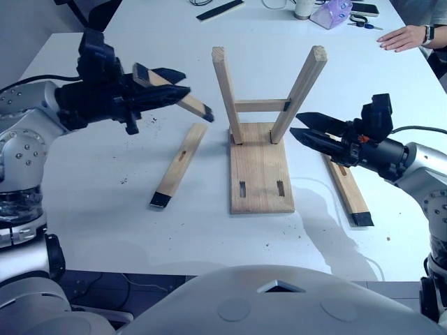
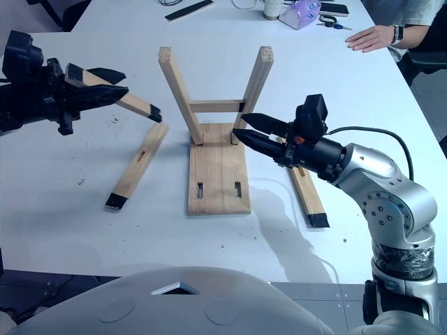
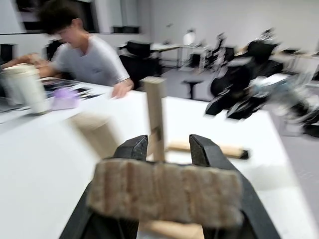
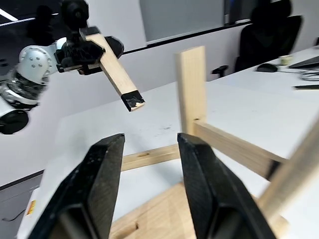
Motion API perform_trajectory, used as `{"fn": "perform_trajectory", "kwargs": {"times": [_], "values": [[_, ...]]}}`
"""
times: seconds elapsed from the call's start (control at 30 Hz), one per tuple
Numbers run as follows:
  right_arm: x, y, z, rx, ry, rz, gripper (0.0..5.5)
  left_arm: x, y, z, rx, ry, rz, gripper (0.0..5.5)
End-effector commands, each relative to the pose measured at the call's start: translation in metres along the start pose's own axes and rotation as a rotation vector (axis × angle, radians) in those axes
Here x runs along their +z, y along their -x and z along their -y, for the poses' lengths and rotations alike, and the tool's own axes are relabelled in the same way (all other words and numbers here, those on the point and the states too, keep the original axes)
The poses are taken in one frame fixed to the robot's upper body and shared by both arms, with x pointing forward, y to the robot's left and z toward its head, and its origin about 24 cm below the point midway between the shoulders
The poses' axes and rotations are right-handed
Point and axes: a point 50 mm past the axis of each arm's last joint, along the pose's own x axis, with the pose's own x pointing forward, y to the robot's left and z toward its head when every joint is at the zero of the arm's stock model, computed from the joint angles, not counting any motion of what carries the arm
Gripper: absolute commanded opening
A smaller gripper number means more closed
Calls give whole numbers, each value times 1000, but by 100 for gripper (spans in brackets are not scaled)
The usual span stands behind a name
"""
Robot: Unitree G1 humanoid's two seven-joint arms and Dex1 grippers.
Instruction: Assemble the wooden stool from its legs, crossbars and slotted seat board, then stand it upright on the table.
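Tabletop [image 1: 105,209], standing legs [image 1: 227,94] upright, held crossbar [image 1: 188,103] slanting

The white table [image 1: 105,209] carries a slotted seat board [image 1: 260,174] lying flat at its middle. One loose leg [image 1: 180,164] lies beside it toward the left edge, another leg [image 1: 351,195] toward the right edge. Along the far edge sit a black strip [image 1: 220,10], a cup [image 1: 304,8], a purple pouch [image 1: 334,12] and scissors [image 1: 363,24].

The held crossbar [image 3: 164,191] is blurring across the left wrist view, hiding where the left gripper [image 3: 168,147] is clamping it, and the right gripper [image 3: 219,112] beyond is smearing into a dark shape. That gripper is covering the far end of the loose leg [image 1: 351,195] on the table [image 1: 105,209].
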Motion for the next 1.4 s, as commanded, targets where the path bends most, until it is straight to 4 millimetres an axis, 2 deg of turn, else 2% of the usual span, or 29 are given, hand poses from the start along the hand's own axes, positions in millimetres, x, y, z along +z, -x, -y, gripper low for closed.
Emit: {"fn": "perform_trajectory", "kwargs": {"times": [0.03,0.2,0.37,0.5,0.63,0.8,0.9,1.07,1.4], "values": [[-5,3,-3,-42,30,-13,194,-39,13,-10,30,-108,-216,133],[-12,1,-4,-53,62,-46,194,-81,37,-17,38,-260,-491,133],[-18,0,-7,-54,90,-81,194,-94,41,-3,-62,-227,-527,133],[-19,0,-6,-59,104,-91,194,-90,38,18,-171,-131,-487,133],[-20,1,-5,-67,113,-98,194,-75,35,21,-186,-83,-424,133],[-22,1,-4,-75,126,-118,194,-56,31,5,-120,-171,-402,133],[-24,0,-3,-78,130,-123,194,-50,21,-3,-108,-207,-372,133],[-28,-4,-2,-68,139,-140,194,-60,-1,-8,-144,-199,-361,133],[-30,-6,-3,-58,143,-152,194,-75,-3,-8,-175,-176,-402,133]]}}
